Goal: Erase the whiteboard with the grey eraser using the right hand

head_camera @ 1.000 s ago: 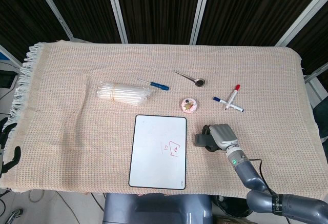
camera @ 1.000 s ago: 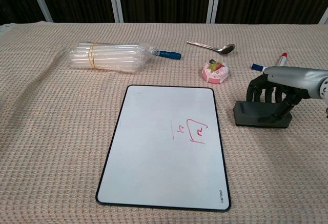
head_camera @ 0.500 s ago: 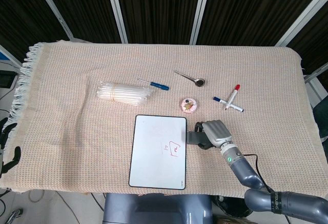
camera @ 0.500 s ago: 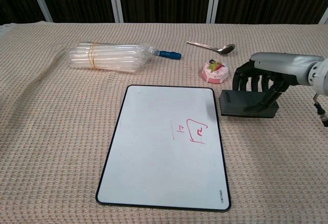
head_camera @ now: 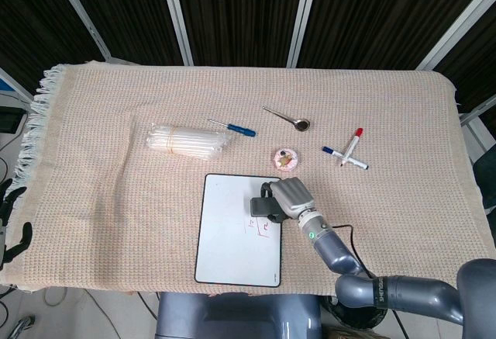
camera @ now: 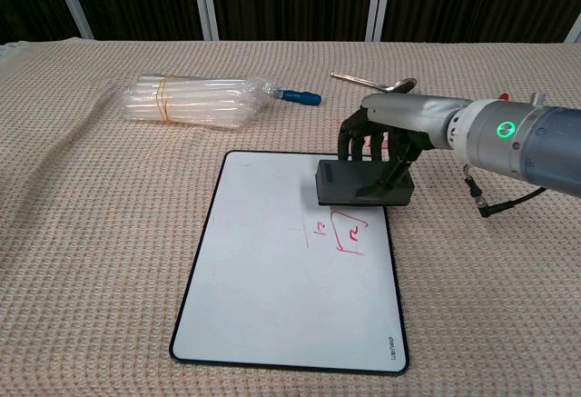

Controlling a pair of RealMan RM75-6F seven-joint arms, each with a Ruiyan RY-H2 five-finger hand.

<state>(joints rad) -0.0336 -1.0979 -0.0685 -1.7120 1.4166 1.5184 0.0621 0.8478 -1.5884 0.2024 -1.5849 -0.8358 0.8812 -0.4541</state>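
Note:
The whiteboard [head_camera: 232, 234] [camera: 272, 279] lies flat near the table's front edge, with red marks [camera: 347, 232] [head_camera: 261, 225] on its right half. My right hand [head_camera: 287, 197] [camera: 386, 133] grips the grey eraser [camera: 361, 184] [head_camera: 259, 208] from above. The eraser is over the board's upper right part, just behind the red marks. Whether it touches the board I cannot tell. My left hand [head_camera: 9, 223] shows only as dark fingers at the left edge of the head view, off the table.
Behind the board lie a bundle of clear tubes [head_camera: 186, 140] [camera: 195, 102], a blue-handled screwdriver [head_camera: 235, 128], a spoon [head_camera: 288, 118], a small pink round thing [head_camera: 286, 157] and two markers [head_camera: 347, 153]. A woven cloth [head_camera: 101, 191] covers the table.
My right hand has carried the eraser leftward from the cloth right of the board onto the board's upper right part. The red marks look unchanged.

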